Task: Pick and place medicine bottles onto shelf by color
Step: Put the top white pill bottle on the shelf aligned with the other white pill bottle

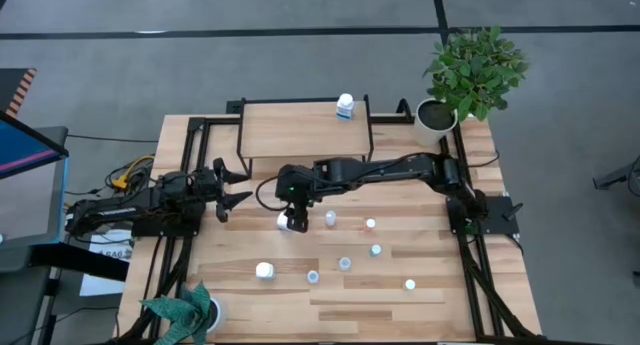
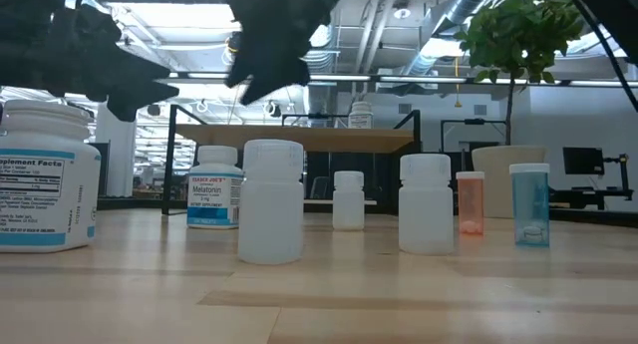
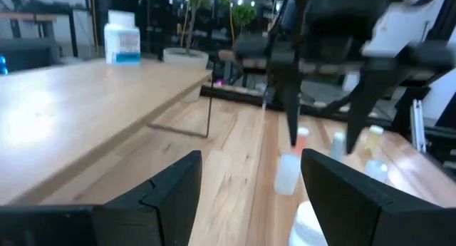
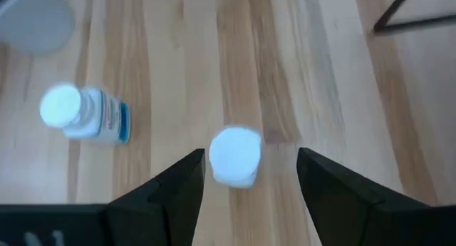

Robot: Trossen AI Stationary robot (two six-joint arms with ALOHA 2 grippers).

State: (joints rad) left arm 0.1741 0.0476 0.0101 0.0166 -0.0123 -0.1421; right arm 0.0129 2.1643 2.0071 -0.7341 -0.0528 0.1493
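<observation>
You have barely started: only one white medicine bottle with a bluish label (image 1: pixel 345 107) stands on the small light-wood shelf on black legs (image 1: pixel 290 130), while the other little bottles, among them a tiny orange one (image 2: pixel 470 201) and a pale blue one (image 2: pixel 529 204), wait scattered on the wooden tabletop (image 1: pixel 440 285). Your right hand (image 4: pixel 248 178) hangs spread just above a white-capped bottle (image 4: pixel 235 155), not gripping it. Your left hand (image 1: pixel 236 186) waits spread and empty at the tabletop's left side.
</observation>
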